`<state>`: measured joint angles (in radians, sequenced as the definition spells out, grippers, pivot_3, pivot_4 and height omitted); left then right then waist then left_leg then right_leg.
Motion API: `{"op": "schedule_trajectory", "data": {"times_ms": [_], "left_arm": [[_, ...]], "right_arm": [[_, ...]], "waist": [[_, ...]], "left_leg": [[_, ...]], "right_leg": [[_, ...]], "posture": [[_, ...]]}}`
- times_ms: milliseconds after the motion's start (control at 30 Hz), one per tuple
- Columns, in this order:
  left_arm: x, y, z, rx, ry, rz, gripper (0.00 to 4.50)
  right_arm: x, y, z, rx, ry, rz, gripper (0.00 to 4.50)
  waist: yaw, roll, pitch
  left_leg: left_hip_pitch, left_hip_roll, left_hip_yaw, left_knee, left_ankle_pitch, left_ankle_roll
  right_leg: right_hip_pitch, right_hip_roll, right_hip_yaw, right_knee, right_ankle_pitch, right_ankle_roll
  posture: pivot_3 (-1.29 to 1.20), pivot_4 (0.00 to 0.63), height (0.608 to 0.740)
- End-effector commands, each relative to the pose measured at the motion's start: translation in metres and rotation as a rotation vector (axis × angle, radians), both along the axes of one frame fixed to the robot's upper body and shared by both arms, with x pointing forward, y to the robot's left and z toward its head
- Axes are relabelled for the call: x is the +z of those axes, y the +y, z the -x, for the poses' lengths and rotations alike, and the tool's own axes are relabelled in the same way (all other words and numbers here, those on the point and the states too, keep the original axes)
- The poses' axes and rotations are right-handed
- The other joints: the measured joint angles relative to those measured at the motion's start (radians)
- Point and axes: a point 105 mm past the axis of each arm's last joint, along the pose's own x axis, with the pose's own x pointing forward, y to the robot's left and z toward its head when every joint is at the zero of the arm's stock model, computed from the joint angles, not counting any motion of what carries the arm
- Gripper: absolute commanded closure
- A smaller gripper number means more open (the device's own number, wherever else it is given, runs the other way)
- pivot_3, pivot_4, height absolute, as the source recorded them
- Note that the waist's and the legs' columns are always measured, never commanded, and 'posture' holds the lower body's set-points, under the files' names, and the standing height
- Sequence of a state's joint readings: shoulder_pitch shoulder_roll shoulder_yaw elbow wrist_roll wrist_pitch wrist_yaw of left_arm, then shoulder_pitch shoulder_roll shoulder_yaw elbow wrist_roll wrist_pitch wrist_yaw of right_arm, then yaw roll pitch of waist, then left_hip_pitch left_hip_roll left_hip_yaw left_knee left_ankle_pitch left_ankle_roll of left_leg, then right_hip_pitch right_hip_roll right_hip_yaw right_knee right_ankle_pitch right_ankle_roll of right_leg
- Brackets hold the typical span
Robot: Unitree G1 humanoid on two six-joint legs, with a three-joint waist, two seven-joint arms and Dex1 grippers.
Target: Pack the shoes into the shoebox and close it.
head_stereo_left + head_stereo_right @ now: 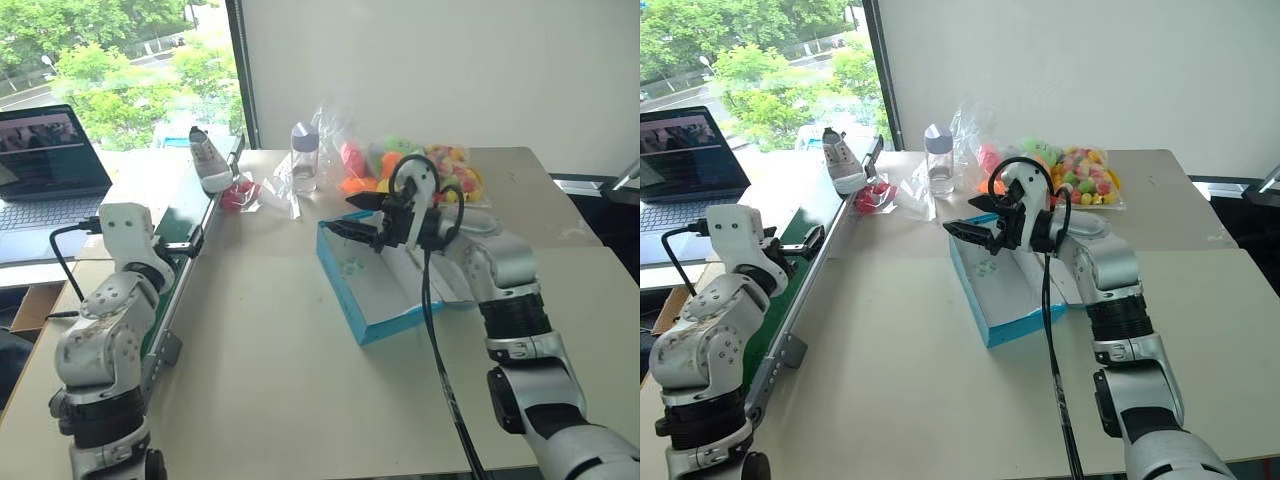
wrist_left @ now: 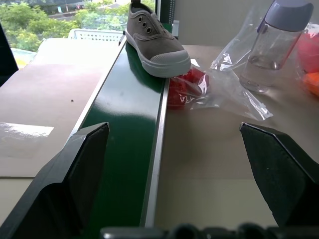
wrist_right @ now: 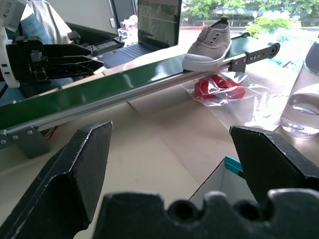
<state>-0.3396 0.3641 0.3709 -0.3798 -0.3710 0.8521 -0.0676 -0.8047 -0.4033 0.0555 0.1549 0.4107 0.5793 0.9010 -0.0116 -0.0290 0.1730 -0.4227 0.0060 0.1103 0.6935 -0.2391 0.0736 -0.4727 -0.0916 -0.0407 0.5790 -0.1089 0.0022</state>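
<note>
Counted one grey slip-on shoe [image 1: 209, 158] on one green conveyor belt [image 1: 190, 205], at ten o'clock from one open blue shoebox [image 1: 370, 290]. Both grippers' fingers apart: left gripper [image 2: 172, 164], right gripper [image 1: 355, 214].

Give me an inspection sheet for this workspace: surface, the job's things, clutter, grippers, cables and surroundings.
Surface: beige table, with a green conveyor belt along its left edge.
Job's things: one grey shoe stands on the belt's far end; the blue shoebox lies open mid-table, white inside, no shoe seen in it.
Clutter: clear water bottle, red item in a plastic bag, bag of colourful toys at the far side.
Grippers: left gripper open, over the belt, facing the shoe; right gripper open, above the shoebox's far end.
Cables: black cable along the right arm; another by the left arm.
Surroundings: laptop at left, window with trees, white wall.
</note>
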Motion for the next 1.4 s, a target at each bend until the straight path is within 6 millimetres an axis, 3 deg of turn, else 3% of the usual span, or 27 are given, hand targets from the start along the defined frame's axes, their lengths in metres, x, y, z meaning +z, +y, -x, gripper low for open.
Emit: {"op": "schedule_trajectory", "data": {"times_ms": [33,333,600,900,1000,1167,1367,1400], "left_arm": [[0.023,-0.004,-0.008,0.056,-0.095,0.007,0.0],[0.015,0.013,-0.029,0.239,-0.032,0.029,0.0],[0.002,0.013,-0.049,0.223,0.045,0.075,0.0],[-0.02,0.021,-0.054,0.257,0.132,0.146,0.0],[-0.024,0.023,-0.05,0.262,0.122,0.172,0.7],[-0.027,0.031,-0.044,0.303,0.137,0.171,2.38],[-0.015,0.04,-0.039,0.36,0.087,0.179,4.41],[-0.011,0.04,-0.04,0.358,0.066,0.186,4.46]], "right_arm": [[0.012,-0.003,0.005,0.001,-0.043,-0.012,0.04],[0.012,0.003,0.014,0.043,-0.033,-0.003,0.04],[0.016,0.011,0.032,0.14,-0.034,0.044,0.04],[0.018,0.007,0.034,0.128,-0.046,0.063,0.04],[0.02,0.007,0.034,0.122,-0.054,0.062,0.0],[0.018,0.006,0.032,0.11,-0.06,0.069,0.0],[0.015,0.006,0.03,0.104,-0.063,0.086,0.0],[0.015,0.006,0.029,0.104,-0.064,0.087,0.0]], "waist": [[0.0,0.0,0.0],[-0.001,0.0,0.0],[0.0,0.0,0.0],[0.0,-0.001,0.0],[0.0,-0.001,0.0],[0.013,-0.001,0.0],[0.02,-0.001,0.0],[0.02,-0.001,0.0]], "left_leg": [[0.0,0.0,0.0,0.0,0.0,0.0],[0.0,0.0,0.0,0.0,0.0,0.001],[0.0,0.0,0.0,0.0,0.0,0.001],[0.0,0.0,0.0,0.0,0.0,0.001],[0.0,0.0,0.0,0.0,0.0,0.001],[0.0,0.0,0.0,0.0,0.0,0.0],[0.0,0.0,0.0,0.0,0.0,0.0],[0.0,0.0,0.0,0.0,0.0,0.0]], "right_leg": [[0.0,0.0,0.0,0.0,0.0,0.0],[0.001,0.001,0.0,0.0,0.0,0.0],[0.001,0.0,0.0,0.0,0.0,0.0],[0.001,0.0,0.0,0.0,0.0,0.0],[0.001,0.0,0.0,0.0,0.0,0.0],[0.001,-0.001,0.0,0.001,0.001,0.0],[0.001,-0.001,0.0,0.0,0.001,0.0],[0.0,-0.001,-0.001,0.0,0.001,0.0]], "posture": [[0.0,0.15,0.74],[0.0,0.15,0.74],[0.0,0.15,0.74],[0.0,0.15,0.74],[0.0,0.15,0.74],[0.0,0.15,0.74],[0.0,0.15,0.74],[0.0,0.15,0.74]]}}
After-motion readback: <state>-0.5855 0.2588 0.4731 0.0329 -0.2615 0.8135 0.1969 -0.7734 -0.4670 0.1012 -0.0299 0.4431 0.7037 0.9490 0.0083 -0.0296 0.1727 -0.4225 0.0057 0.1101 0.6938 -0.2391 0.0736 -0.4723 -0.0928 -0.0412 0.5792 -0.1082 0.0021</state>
